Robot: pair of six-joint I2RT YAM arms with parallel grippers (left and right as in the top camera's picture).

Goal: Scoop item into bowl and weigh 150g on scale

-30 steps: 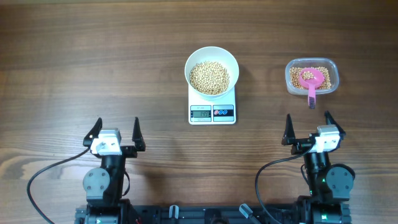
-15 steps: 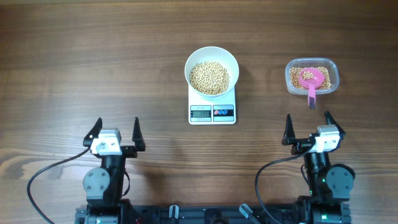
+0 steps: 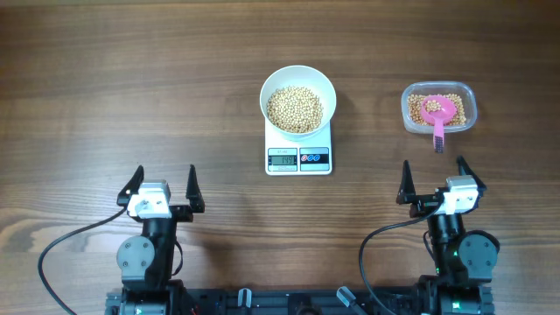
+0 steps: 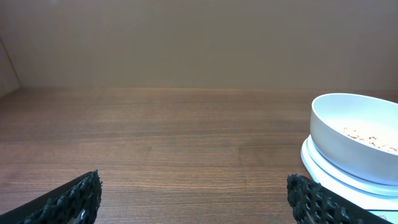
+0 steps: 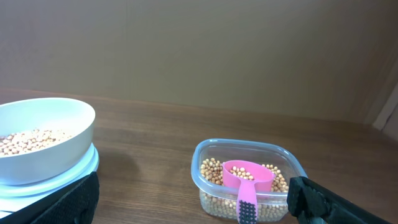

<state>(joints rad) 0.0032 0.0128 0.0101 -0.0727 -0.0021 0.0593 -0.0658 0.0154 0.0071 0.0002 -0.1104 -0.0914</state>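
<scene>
Left gripper (image 3: 164, 175) and right gripper (image 3: 432, 171) gape empty; digits on scale (image 3: 298, 158) unreadable.

Small round tan-yellow beans (image 3: 295, 109) are held in a deep round white bowl (image 3: 297, 77), set upright on a flat white square digital scale (image 3: 298, 159), slightly right of centre.

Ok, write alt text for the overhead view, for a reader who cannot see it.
A white bowl of beans sits on a small scale on a wooden table; to its right, a clear tub holds more beans and a pink scoop. The left tool and right tool stand open at the near edge, holding nothing.
</scene>
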